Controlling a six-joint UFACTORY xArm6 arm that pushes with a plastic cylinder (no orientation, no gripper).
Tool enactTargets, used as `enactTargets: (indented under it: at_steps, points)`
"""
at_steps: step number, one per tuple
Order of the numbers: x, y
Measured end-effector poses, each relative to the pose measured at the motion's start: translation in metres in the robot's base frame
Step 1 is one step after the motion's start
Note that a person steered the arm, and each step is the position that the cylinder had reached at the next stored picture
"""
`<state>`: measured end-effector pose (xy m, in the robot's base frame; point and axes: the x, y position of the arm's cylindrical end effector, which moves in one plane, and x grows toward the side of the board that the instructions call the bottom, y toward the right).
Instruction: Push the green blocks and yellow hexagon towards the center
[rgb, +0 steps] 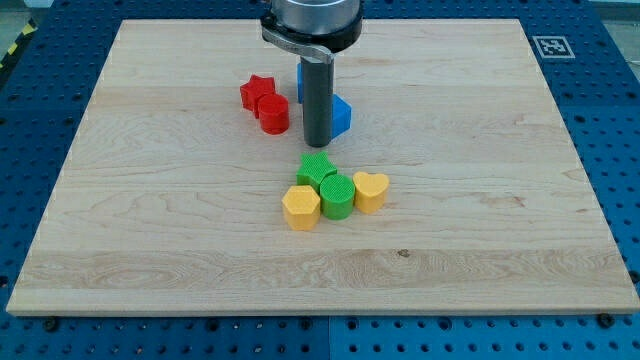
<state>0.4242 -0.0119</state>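
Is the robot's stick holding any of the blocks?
No. My tip holds nothing; it is a bare rod standing just behind the green blocks, between the red and blue blocks.

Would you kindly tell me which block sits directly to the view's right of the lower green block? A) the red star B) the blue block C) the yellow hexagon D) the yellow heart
D: the yellow heart touches the lower green block on the view's right, while the yellow hexagon lies on its left; my tip stands behind the cluster, just beyond the upper green block.
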Motion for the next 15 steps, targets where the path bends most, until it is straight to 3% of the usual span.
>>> enactTargets:
  at_steps: [2, 4, 5, 8, 11, 15]
  points:
    - [0.036, -0.051]
    - [0.141, -0.039]
    - [0.146, -0.005]
    - [0.126, -0.036]
    - [0.102, -0.015]
    - [0.022, 0.000]
